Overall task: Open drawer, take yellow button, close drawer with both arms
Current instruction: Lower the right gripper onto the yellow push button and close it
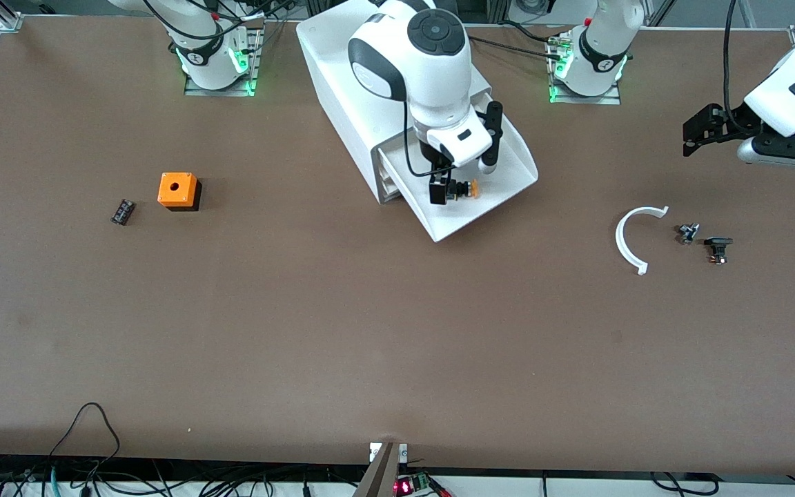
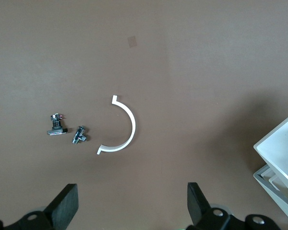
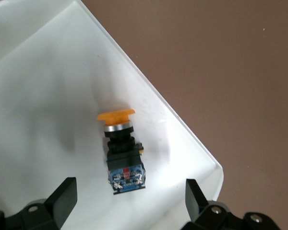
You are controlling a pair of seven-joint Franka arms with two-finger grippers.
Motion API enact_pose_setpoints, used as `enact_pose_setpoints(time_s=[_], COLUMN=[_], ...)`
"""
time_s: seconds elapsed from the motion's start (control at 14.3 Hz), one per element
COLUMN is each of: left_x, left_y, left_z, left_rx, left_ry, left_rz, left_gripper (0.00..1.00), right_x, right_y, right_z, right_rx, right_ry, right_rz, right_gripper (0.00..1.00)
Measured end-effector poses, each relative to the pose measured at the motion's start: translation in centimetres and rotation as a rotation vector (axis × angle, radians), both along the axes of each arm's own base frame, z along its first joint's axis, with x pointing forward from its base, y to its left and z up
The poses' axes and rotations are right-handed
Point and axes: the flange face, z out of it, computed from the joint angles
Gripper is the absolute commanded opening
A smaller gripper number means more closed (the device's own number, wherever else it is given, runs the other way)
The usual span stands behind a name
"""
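Table (image 1: 301, 331) under both my arms; white cabinet (image 1: 342, 90) sits below my right arm, its top drawer (image 1: 508, 183) pulled out and lying under my right gripper (image 1: 454, 188). That gripper hangs over the drawer floor with fingers (image 3: 62, 196) spread wide, nothing between them; the button (image 3: 121, 151) lies on its side on the drawer floor directly beneath, between the fingertips' line but untouched, orange cap pointing away from my wrist, toward the drawer's rim. My left gripper (image 1: 698, 131) waits up in the air over bare table at its own end, fingers (image 2: 67, 203) also spread and empty. Below and ahead of it: white curved strip (image 2: 125, 132), then two small black parts (image 2: 57, 127) (image 2: 79, 135) beside the strip. Well off from my right gripper, toward the right arm's end: orange cube (image 1: 178, 190) with a hole, small flat black part (image 1: 122, 211) near it.
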Motion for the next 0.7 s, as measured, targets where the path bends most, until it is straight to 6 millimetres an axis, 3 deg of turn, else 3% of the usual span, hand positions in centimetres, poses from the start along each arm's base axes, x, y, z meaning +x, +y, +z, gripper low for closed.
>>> enact_pose_setpoints(time_s=[0.28, 0.7], left_x=[0.0, 0.0], left_y=[-0.3, -0.6], left_z=[0.0, 0.1], left_rx=[0.000, 0.001], left_ry=[0.000, -0.003], left_rz=[-0.005, -0.011], left_gripper=[1.00, 1.00], right_x=[-0.1, 0.2], right_y=[0.2, 0.4], right_z=[-0.1, -2.6], right_rx=[-0.002, -0.021], right_ry=[-0.004, 0.008], right_rz=[0.008, 0.012], right_gripper=[1.00, 1.00])
